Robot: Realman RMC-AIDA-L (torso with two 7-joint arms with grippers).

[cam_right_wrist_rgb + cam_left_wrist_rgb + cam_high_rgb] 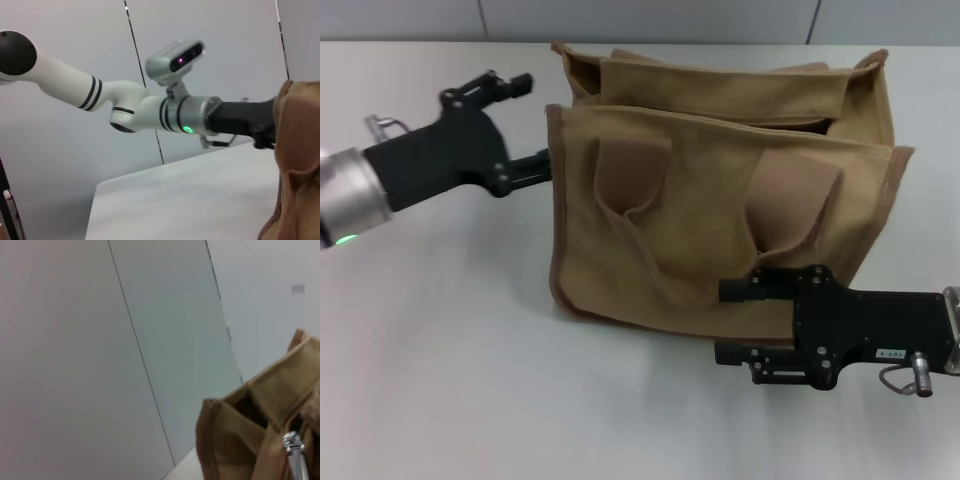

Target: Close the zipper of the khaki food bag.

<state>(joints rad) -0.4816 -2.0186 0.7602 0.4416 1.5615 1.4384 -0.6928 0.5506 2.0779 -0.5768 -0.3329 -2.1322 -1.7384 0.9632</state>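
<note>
The khaki food bag [720, 200] stands on the white table, its top gaping open between the front and back panels. Its two handle straps [630, 180] hang down the front face. My left gripper [532, 125] is open at the bag's left top corner, its lower finger touching the side edge. The left wrist view shows that corner [240, 435] and the zipper's shiny silver pull [294, 446]. My right gripper [732, 320] is open at the bag's lower front edge, one finger over the front face and one below the bottom seam. The bag's edge also shows in the right wrist view [300, 165].
The white table [440, 380] runs to a grey panelled wall [650, 18] behind the bag. My left arm [150, 112], with its wrist camera, reaches in across the right wrist view.
</note>
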